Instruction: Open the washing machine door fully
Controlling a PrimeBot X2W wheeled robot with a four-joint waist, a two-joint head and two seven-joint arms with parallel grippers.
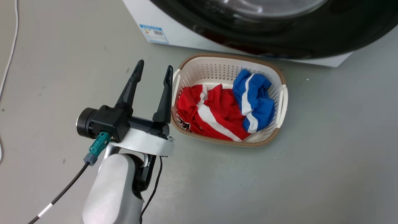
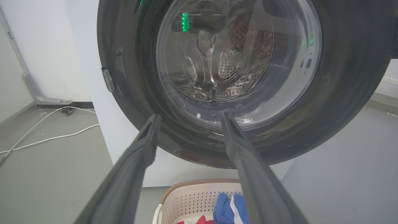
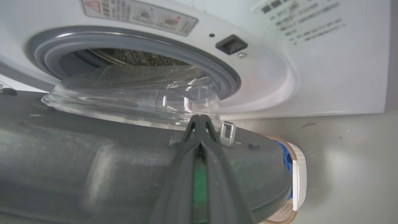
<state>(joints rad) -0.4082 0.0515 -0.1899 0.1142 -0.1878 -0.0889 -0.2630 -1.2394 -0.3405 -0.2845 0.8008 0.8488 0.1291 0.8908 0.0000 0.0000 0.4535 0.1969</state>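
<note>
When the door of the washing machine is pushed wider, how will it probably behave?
The washing machine door looks rigid, so it should swing as one piece rather than flex. Its glossy black surface may be slippery to push against. The thick glass bowl suggests it is fairly heavy.

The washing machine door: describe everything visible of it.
The washing machine door is a wide, round, glossy black ring around a clear bulging glass bowl, with a metal latch on its inner face. It stands partly open, off the grey gasket. The right gripper, shut, lies across its inner rim.
</note>
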